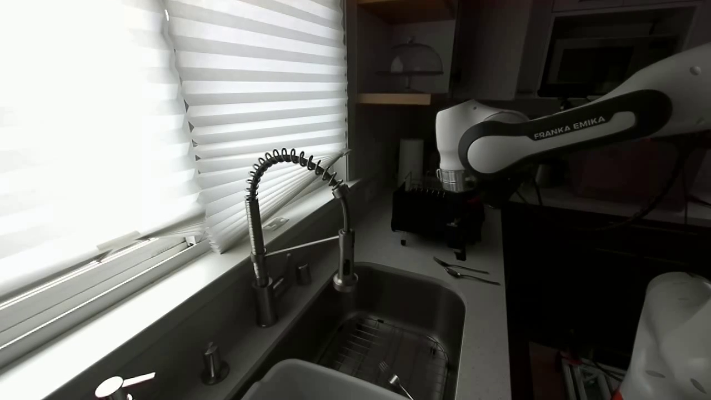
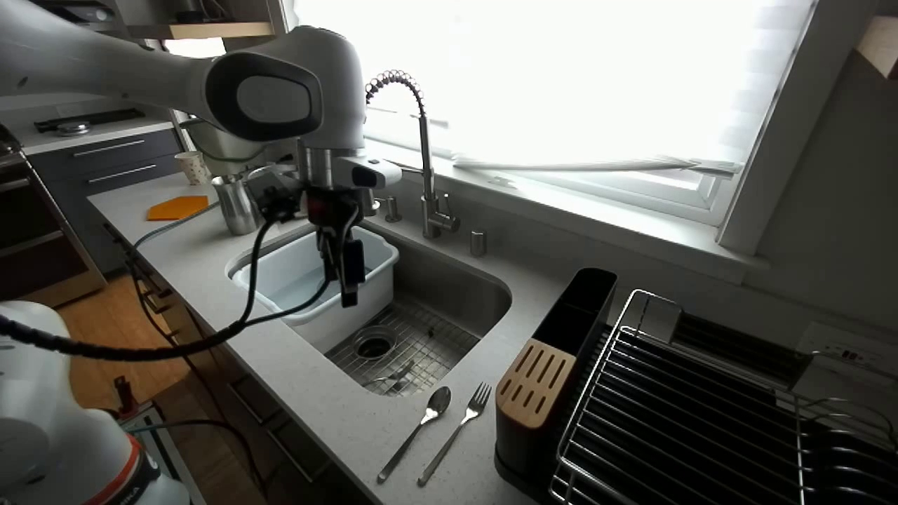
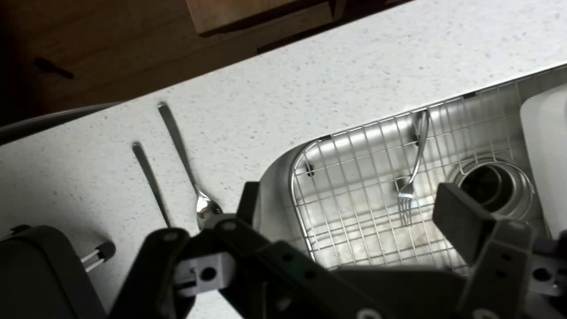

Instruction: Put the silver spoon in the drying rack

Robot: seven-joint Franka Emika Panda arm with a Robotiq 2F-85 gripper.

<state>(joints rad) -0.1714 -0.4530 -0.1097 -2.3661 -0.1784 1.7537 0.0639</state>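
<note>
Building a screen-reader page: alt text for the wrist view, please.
A silver spoon and a partly hidden utensil lie on a speckled counter, left of a sink containing a fork. The open gripper spans the bottom, the drying rack at lower left.

Spoon (image 2: 429, 415): one, just beside the sink (image 2: 484, 303)
Forks (image 2: 463, 423): two, one beside the sink, the second fork (image 3: 414, 172) inside it
Drying rack (image 1: 417, 214): one, beside the sink
Tub (image 2: 372, 301): one, inside the sink
Gripper (image 3: 354, 206): one, above the sink
Spring faucet (image 2: 424, 151): one, beside the sink
</note>
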